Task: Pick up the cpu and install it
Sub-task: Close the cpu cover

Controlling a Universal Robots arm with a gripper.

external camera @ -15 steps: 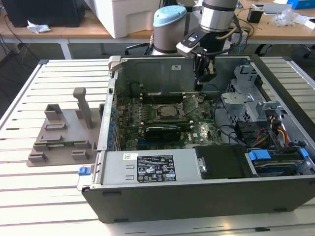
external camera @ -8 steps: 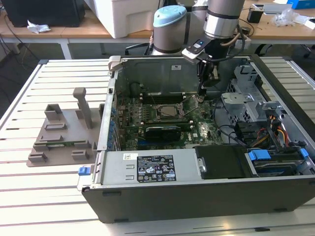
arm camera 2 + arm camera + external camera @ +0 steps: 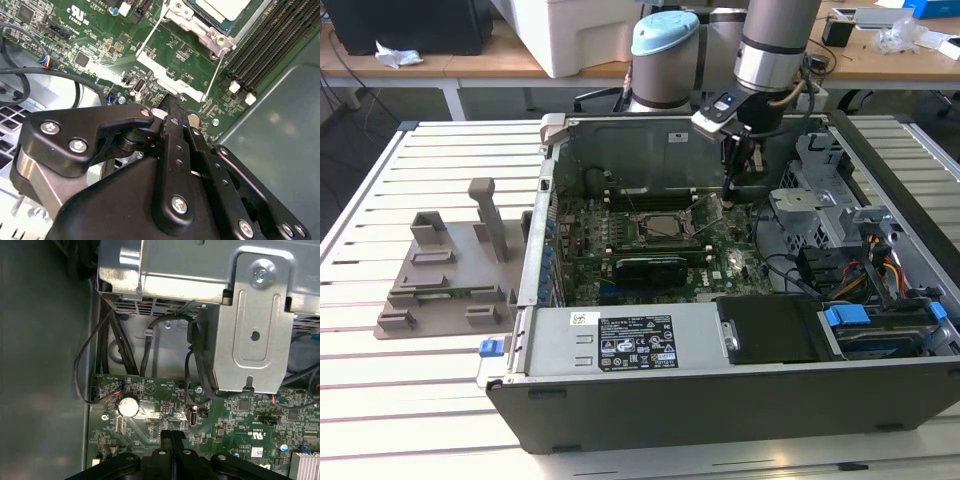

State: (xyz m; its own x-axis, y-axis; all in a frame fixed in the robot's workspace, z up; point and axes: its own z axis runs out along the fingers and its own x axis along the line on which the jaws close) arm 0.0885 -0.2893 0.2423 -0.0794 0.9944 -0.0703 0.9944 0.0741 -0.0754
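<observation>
Grey holder (image 3: 448, 268) sits on the bench (image 3: 380, 400) at the exterior view's left, beside the open case (image 3: 720, 400). Mid-board, the cpu (image 3: 225, 7) lies inside the socket frame (image 3: 200, 30), silvery top up. Just to the exterior view's right of it hangs my claw (image 3: 170, 105), fingers pressed together, pinching nothing.

Judgement: placing done, locking in hand; the wire lever (image 3: 149, 31) looks unlatched. Closing it calls for a fine, low push clear of the memory slots (image 3: 270, 40).
</observation>
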